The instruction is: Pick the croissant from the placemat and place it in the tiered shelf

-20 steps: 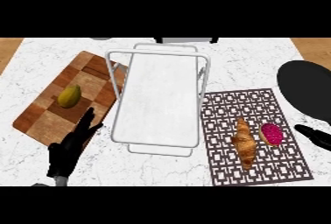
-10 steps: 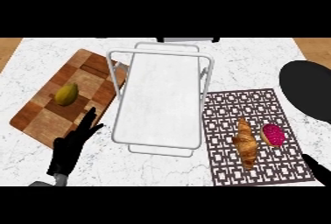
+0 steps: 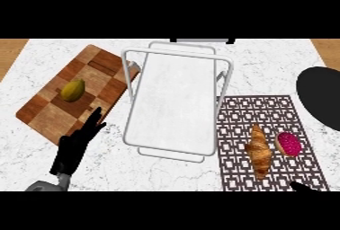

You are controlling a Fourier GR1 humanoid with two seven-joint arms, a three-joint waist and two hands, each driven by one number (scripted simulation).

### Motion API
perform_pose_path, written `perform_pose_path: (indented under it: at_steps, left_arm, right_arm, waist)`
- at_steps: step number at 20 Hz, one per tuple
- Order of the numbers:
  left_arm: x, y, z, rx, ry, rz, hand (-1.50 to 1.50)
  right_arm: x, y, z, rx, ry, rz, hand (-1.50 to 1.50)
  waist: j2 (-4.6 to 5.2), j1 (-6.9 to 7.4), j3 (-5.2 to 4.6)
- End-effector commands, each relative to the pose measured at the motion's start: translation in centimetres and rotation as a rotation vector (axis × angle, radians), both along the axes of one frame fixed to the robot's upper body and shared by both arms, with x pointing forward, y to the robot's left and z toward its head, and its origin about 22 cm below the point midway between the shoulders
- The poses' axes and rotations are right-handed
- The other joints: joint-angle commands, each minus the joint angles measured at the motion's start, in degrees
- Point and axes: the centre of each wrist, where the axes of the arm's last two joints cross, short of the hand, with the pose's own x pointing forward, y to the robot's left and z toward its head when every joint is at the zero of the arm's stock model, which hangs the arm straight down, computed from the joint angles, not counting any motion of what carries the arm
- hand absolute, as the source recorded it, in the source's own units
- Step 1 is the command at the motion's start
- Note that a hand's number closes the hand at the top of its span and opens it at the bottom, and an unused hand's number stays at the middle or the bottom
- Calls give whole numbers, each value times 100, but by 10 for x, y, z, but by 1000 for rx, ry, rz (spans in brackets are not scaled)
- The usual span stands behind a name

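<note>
Head view: the croissant [image 3: 259, 152] lies on the patterned placemat [image 3: 234, 120] at about four o'clock on the desk [image 3: 279, 63], a pink pastry [image 3: 289, 143] just beside it. The right hand [image 3: 304, 187] barely shows, at five o'clock from the croissant; its fingers cannot be told. The tiered shelf [image 3: 174, 101] stands at centre. The left hand [image 3: 75, 146] rests with straight fingers at eight o'clock, overlapping a wooden board [image 3: 93, 78] bearing a yellow-green fruit [image 3: 72, 90].
</note>
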Motion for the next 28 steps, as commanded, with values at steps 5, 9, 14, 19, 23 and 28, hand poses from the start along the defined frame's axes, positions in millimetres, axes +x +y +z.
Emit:
perform_pose_path:
  at_steps: [5, 9, 14, 19, 23, 28]
  left_arm:
    - [-3, -9, -4, 9, 1, -37, 0]
    - [7, 0, 1, 29, 1, -53, 0]
    - [16, -11, -1, 38, -6, -64, 0]
    - [14, -16, 3, 16, 1, -42, 0]
    - [11, -13, -3, 17, 21, -33, 0]
    - [15, -11, 2, 4, 15, -40, 0]
  right_arm:
    - [3, -19, 25, -395, 488, -34, -150]
    - [25, -9, 48, -497, 624, -114, -150]
    - [59, 35, 51, -465, 667, -57, -150]
    - [89, 55, 31, -385, 760, -33, -150]
    - [103, 63, 8, -382, 845, -23, -150]
    - [131, 78, -1, -365, 845, -50, -150]
  waist:
    - [98, 307, -45]
    - [109, 394, -30]
    - [98, 422, -6]
    - [65, 400, 0]
    - [53, 298, -4]
    - [32, 229, -3]
